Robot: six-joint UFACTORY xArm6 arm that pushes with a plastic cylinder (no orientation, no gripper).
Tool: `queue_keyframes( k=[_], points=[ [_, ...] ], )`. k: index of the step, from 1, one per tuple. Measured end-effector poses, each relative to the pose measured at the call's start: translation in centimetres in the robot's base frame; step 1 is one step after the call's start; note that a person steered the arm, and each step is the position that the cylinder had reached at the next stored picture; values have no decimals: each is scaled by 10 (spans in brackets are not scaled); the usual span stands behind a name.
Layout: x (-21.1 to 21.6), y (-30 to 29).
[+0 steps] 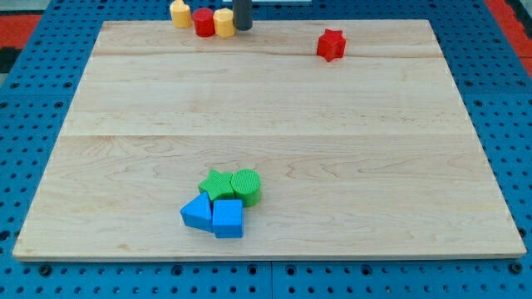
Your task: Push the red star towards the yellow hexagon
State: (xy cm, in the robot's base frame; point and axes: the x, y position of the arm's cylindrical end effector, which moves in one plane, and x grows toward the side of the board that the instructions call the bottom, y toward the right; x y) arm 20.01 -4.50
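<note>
Desk (274, 108): pale wooden board carrying every block, so my tip can slide pieces flat across it.
Green and blue cluster: green star (215, 184), green cylinder (246, 186), blue triangle (197, 213) and blue cube (228, 219) packed together near the view's bottom, well apart from the task.
Top row: yellow block (180, 12), red cylinder (204, 22) and yellow hexagon (224, 22) touching at the view's top edge.
Red star (331, 45): alone toward the top right, well apart from the hexagon.
My tip (242, 27): just beside the hexagon's right, between it and the star; likely must circle right of the star.
Pincer: none fitted, only the rod, so its state cannot be told.

Pale wooden board (274, 108) — matt, grained
</note>
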Motion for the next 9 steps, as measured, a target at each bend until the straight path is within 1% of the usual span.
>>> queue_keyframes(
  k=[1,2,3,4,5,6,7,8,9],
  points=[
    [48,35],
    [106,76],
    [139,147],
    [92,192],
    [57,185],
    [45,165],
    [45,118],
    [45,89],
    [54,67]
  ],
)
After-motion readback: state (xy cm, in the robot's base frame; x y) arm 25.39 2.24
